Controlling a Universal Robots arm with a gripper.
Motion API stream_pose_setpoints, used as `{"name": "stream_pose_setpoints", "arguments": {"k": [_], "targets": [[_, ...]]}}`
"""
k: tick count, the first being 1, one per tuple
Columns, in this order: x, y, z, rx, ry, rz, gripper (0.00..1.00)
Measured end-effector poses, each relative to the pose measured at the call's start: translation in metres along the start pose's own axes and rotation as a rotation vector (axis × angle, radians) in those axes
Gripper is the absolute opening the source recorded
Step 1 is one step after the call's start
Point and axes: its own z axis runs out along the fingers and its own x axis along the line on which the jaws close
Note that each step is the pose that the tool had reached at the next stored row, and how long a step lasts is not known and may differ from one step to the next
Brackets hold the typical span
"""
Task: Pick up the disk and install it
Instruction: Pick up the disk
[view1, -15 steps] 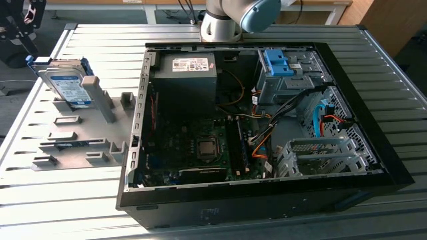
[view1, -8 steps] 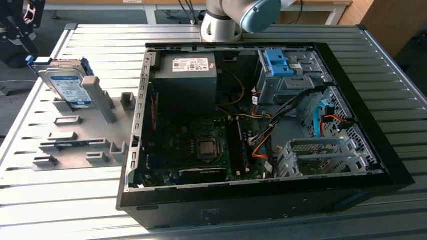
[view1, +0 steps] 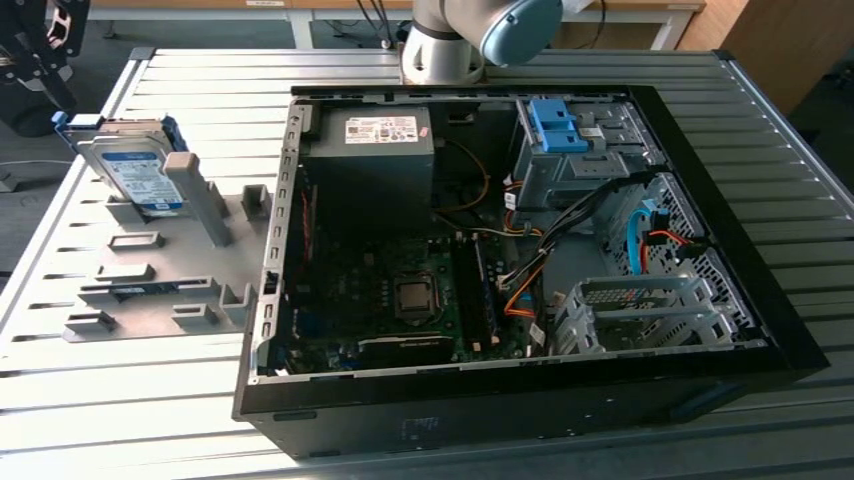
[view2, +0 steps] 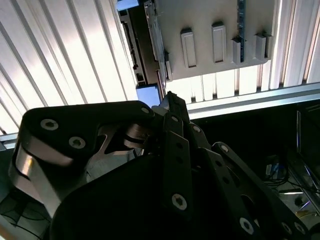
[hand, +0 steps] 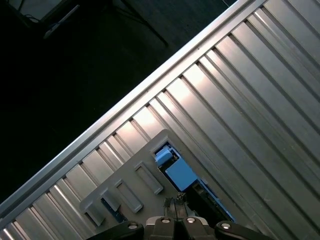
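Exterior view first, and we find the gripper (view1: 56, 90) up at the far corner of the slatted metal table (view1: 400, 70), hanging just above the disk (view1: 134, 170). In both wrist views we're looking down past its fingertips (hand: 176, 202) (view2: 171, 100): the jaws look drawn together with nothing between them, and the tips sit just over the disk's blue frame (hand: 180, 175). We can't tell if they touch it.

The disk itself stands on edge, leaning a little, slotted into a grey fixture (view1: 147, 290) at the exterior view's left. Its white-and-blue label faces us. In the second wrist view we see the disk (view2: 145, 45) edge-on beside the fixture's raised grey tabs (view2: 215, 40).

Moving outward, the open computer case (view1: 747, 250) lies flat on the table at the exterior view's right of the fixture, well apart from the disk. Inside we spot the grey power-supply box (view1: 374, 150), the motherboard (view1: 400, 290) and a bare blue bracket (view1: 554, 125) at the far side. The arm's base (view1: 447, 50) rises behind the case.
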Motion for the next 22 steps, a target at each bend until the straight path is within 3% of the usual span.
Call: {"name": "stream_pose_setpoints", "arguments": {"k": [7,22], "targets": [[0.0,0.0,0.0001,0.0004,0.0005,-0.019,0.11],[0.0,0.0,0.0001,0.0037,0.0049,-0.159,0.11]]}}
